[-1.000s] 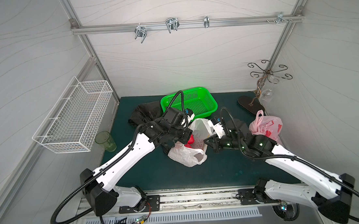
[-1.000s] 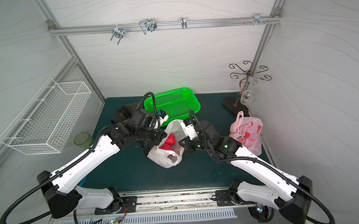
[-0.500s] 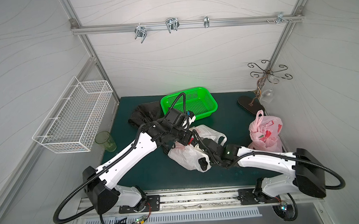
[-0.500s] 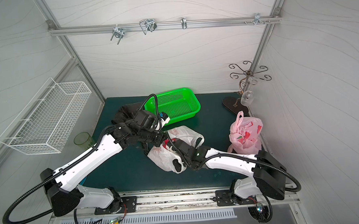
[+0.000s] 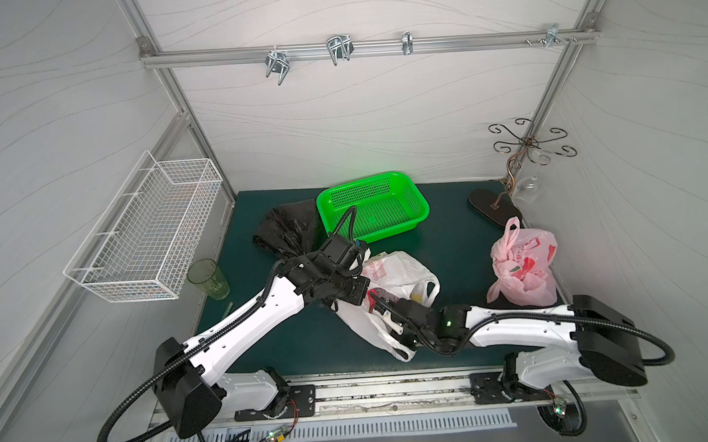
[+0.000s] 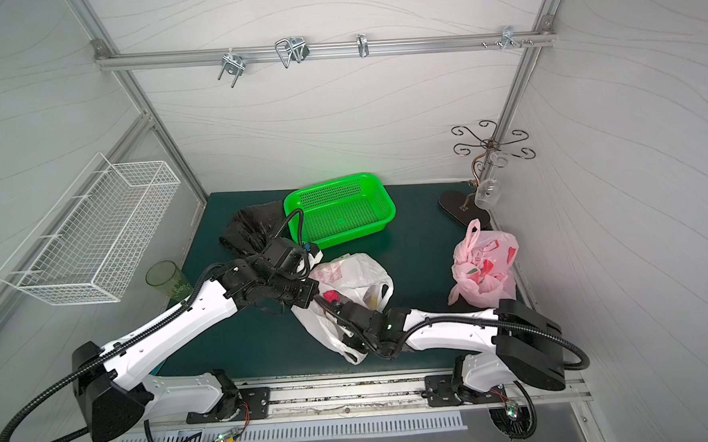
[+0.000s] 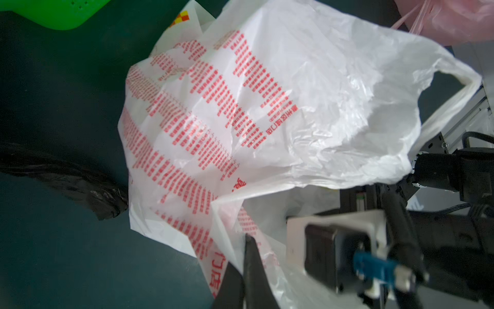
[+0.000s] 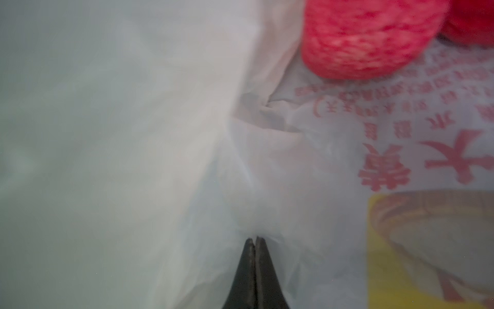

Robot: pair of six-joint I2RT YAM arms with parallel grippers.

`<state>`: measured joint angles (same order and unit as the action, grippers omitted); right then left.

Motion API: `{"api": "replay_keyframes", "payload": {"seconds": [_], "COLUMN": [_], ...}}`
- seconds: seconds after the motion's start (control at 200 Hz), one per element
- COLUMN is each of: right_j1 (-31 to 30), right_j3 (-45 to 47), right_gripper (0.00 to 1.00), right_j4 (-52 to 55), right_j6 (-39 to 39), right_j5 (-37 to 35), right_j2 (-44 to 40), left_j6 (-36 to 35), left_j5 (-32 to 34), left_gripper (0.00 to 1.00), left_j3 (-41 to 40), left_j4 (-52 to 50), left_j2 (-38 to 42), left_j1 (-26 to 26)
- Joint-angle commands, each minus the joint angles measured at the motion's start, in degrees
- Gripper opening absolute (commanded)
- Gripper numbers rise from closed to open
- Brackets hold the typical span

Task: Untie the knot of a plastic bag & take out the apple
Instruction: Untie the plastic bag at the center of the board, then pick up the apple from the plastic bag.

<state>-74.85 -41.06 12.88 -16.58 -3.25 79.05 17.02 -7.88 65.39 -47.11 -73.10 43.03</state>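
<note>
white wire basket (image 5: 145, 229), hung on the left wall. green cup (image 5: 207, 278), upright on the dark green mat (image 5: 449, 242) below it. black bag (image 5: 288, 231), crumpled, just beside the green basket (image 5: 372, 206) at the back of the mat. left gripper (image 7: 247, 240): jaws clenched on a fold at the rim of the white bag (image 5: 392, 270). the white bag has red print and lies mid-mat in both top views, handles loose and untied, mouth open. apple (image 8: 369, 37): red, inside the white bag, resting on its film; it shows as a small red patch in both top views. right gripper (image 8: 255, 238): reached into the bag's mouth, jaws pressed together, tips against the film and apart from the apple; whether any film is caught between them cannot be told. pink bag (image 5: 521, 263): knotted at the top, near the right wall, well apart from the white bag. wire stand (image 5: 523, 155), back right corner, with a glass (image 5: 527, 186) hanging from it.
</note>
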Motion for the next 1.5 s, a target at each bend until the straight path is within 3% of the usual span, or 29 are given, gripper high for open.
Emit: {"api": "replay_keyframes", "payload": {"seconds": [0.0,0.11,0.18,0.295,0.37,0.465,0.79,1.111,1.496], "right_j1": [-2.8,-1.7,1.9,8.7,12.7,16.3,17.2,13.9,13.0], "right_j3": [-2.8,-2.4,-2.6,-4.9,-6.5,-8.2,-13.2,-21.3,-28.3], "right_gripper": [0.02,0.07,0.27,0.41,0.42,0.52,0.8,0.83,0.78], "right_j4": [-1.8,-3.5,-2.8,0.5,1.8,1.8,0.6,2.2,6.2], "right_j6": [5.4,4.3,2.6,2.2,2.3,3.2,5.7,6.4,4.1], "right_j5": [0.8,0.2,-1.2,-2.7,-2.5,-0.7,6.1,3.2,-0.3], "right_j2": [2.4,1.9,0.7,1.1,1.7,3.0,8.4,17.2,28.7], "left_j6": [1.9,2.1,2.2,1.7,1.4,1.3,2.4,4.5,4.5], "left_j5": [2.0,2.1,1.5,0.1,-0.5,-0.8,1.2,3.3,3.6], "left_gripper": [0.0,0.0,0.0,0.0,0.0,0.0,0.0,0.0,0.0], "left_j3": [-0.1,-0.4,-0.8,-0.9,-1.0,-1.2,-2.2,-4.3,-5.4], "left_j4": [-0.1,0.0,0.6,1.0,0.9,1.0,-0.8,-0.9,-1.1], "left_j2": [0.5,0.5,0.7,1.0,1.0,1.4,1.1,2.0,4.0], "left_j1": [0.2,0.1,0.1,0.1,0.1,0.2,0.2,0.2,0.1]}}
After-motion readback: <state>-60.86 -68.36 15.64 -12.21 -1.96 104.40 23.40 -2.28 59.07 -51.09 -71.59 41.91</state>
